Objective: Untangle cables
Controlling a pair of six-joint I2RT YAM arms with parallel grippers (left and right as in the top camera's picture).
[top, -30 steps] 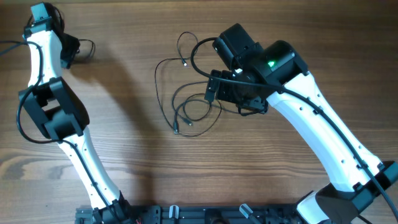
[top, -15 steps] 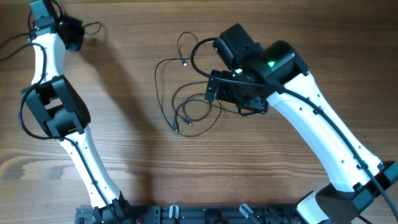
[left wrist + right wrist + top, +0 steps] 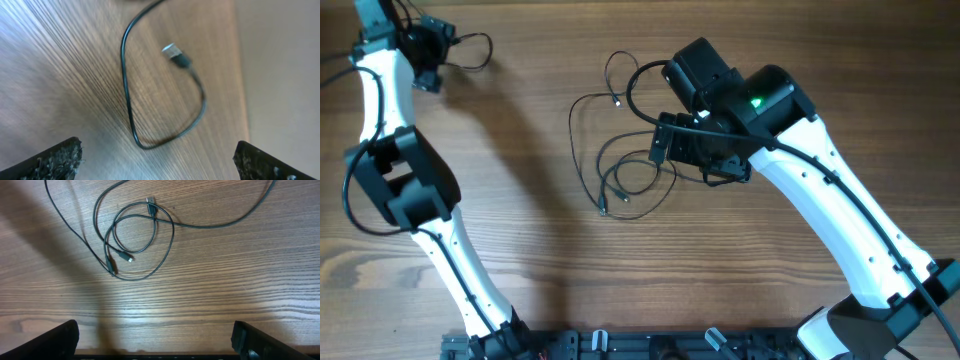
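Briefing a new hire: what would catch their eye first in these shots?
The tangle of thin black cables looped at the middle of the wooden table, with the right gripper open above it. At the far left corner, the left gripper hangs open over one separate cable with a silver plug.
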